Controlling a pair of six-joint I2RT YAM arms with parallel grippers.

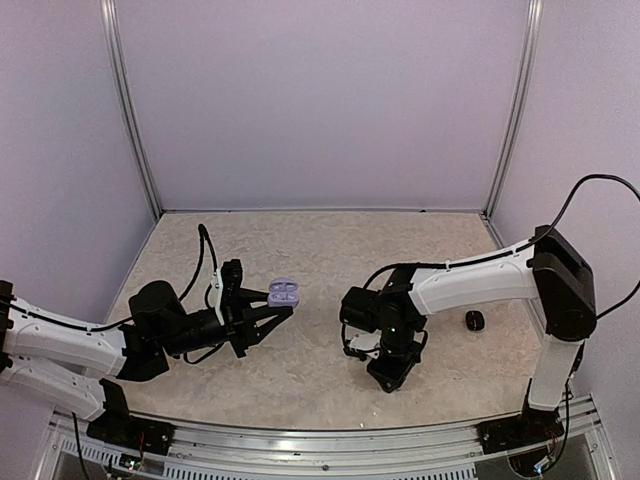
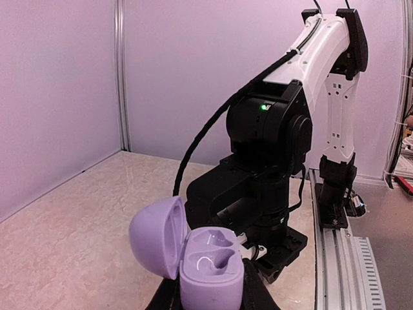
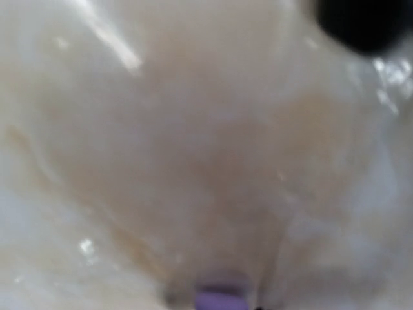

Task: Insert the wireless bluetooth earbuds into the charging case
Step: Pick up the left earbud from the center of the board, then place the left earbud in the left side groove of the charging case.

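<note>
One open lilac case (image 1: 284,292), black item (image 1: 475,320) apart

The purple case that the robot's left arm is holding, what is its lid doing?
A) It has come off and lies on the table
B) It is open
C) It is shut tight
B: in the left wrist view the purple case, gripped by the left gripper, has its round lid swung up to one side, still joined on, and the two hollows inside show.
</note>
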